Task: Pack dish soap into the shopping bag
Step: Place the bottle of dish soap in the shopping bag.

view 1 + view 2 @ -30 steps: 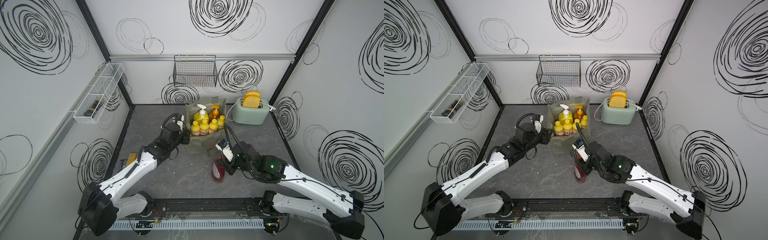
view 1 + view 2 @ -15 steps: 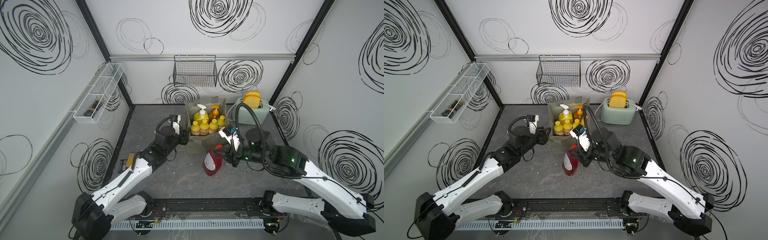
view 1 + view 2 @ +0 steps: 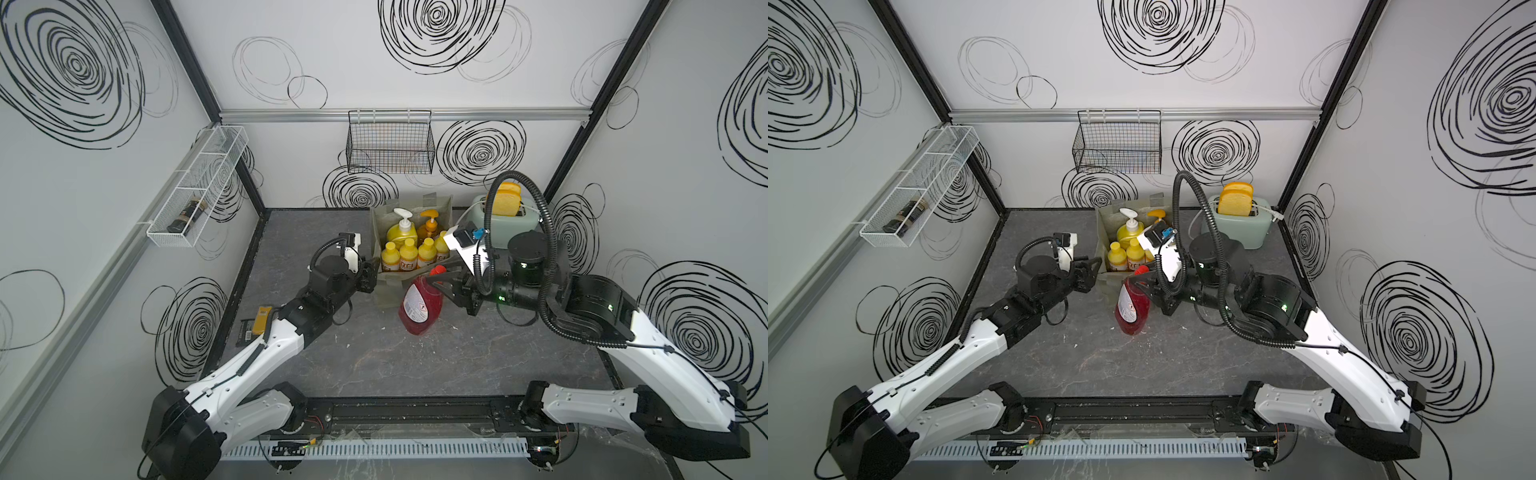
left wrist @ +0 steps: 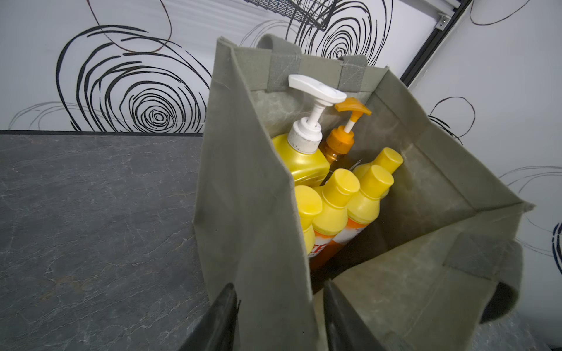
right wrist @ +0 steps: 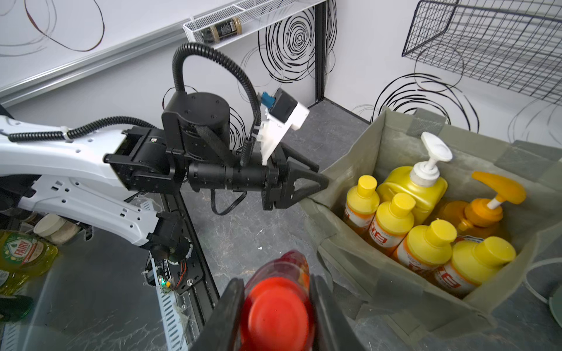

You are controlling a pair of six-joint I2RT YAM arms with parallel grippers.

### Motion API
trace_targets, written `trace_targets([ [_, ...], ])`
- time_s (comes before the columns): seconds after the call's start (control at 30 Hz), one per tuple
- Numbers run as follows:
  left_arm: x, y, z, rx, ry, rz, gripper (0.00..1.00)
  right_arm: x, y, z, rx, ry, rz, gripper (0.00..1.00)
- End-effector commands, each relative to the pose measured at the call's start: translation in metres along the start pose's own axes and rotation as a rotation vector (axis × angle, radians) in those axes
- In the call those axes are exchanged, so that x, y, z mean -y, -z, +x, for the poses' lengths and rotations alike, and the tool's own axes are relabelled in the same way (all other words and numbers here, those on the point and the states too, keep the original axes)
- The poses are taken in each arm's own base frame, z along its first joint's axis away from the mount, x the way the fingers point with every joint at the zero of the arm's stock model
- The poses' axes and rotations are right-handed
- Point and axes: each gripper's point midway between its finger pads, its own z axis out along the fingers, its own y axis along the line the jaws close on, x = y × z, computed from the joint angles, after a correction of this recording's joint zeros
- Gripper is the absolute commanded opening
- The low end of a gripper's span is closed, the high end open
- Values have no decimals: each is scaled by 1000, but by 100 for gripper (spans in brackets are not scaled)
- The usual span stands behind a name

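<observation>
As right gripper (image 5: 275, 307) clamps it, red bottle (image 3: 419, 309), red cap (image 3: 437, 271)

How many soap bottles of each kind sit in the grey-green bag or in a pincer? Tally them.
Small yellow-capped bottles: 4
Big yellow pump bottle: 1
Amber pump bottle: 1
Red bottle: 1
Total: 7

The dark marbled table (image 3: 374, 365) carries the shopping bag (image 3: 388, 291) and a mint toaster (image 3: 505, 222).

The right tool (image 3: 1143, 283) grips the red bottle (image 3: 1132, 311) beside the shopping bag (image 3: 1103, 237).
</observation>
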Motion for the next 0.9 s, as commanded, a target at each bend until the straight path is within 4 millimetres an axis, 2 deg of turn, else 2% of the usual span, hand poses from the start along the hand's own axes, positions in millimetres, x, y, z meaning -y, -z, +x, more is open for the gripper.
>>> trace_targets([
  [0.0,-3,4,-8,44,12,3,51,0,21,-60,202,18,23,0],
  [0.27,-6,7,-9,55,13,0,53,23,16,-97,288,24,87,0],
  [0.53,-5,5,-8,51,8,6,53,55,-1,-125,347,24,136,0],
  [0.87,-1,8,-9,59,9,25,53,81,-23,-162,437,36,197,0],
])
